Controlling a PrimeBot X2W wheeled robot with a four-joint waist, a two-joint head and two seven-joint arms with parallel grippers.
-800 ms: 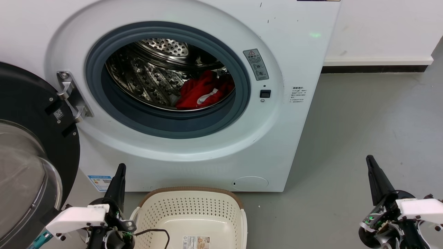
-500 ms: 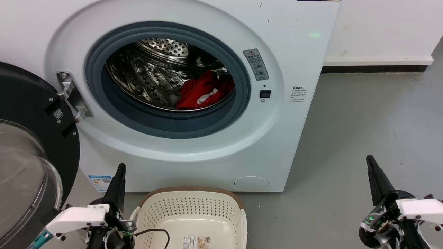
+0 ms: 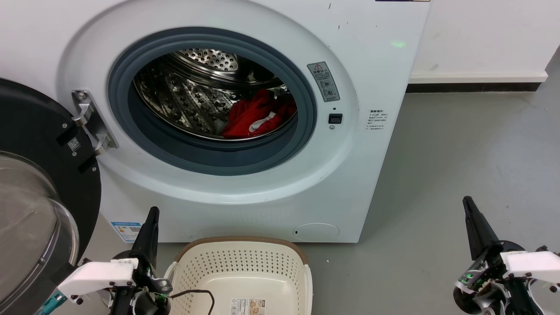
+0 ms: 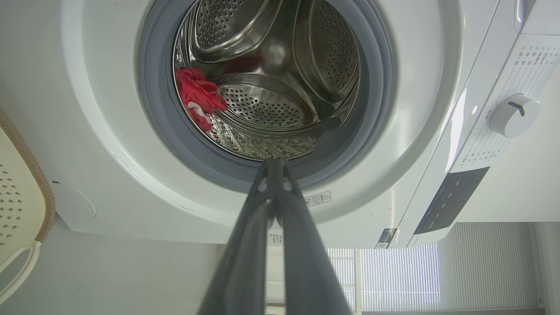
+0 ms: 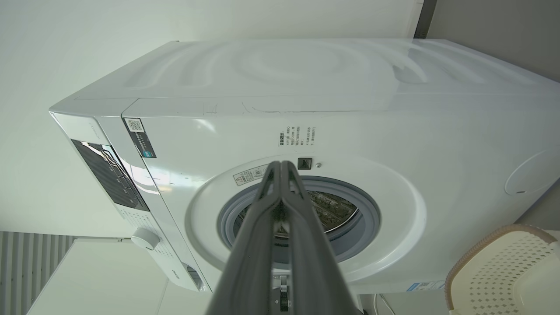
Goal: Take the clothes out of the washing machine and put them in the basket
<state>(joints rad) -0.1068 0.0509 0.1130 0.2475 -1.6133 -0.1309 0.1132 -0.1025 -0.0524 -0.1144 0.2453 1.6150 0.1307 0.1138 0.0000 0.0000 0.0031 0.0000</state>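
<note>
The right gripper (image 5: pixel 280 164) has its jaws pressed together, tips meeting over the white washing machine (image 5: pixel 372 122) just above its grey-sealed opening (image 5: pixel 339 214). A dial (image 5: pixel 145 239) sits lower left of the jaws, the cream basket (image 5: pixel 516 271) lower right.

Your clothes (image 3: pixel 256 114) lie in the washing machine (image 3: pixel 372 52), right of centre; the basket (image 3: pixel 236 262) stands on the floor (image 3: pixel 459 153) before it, the door (image 3: pixel 30 131) to its left.
</note>
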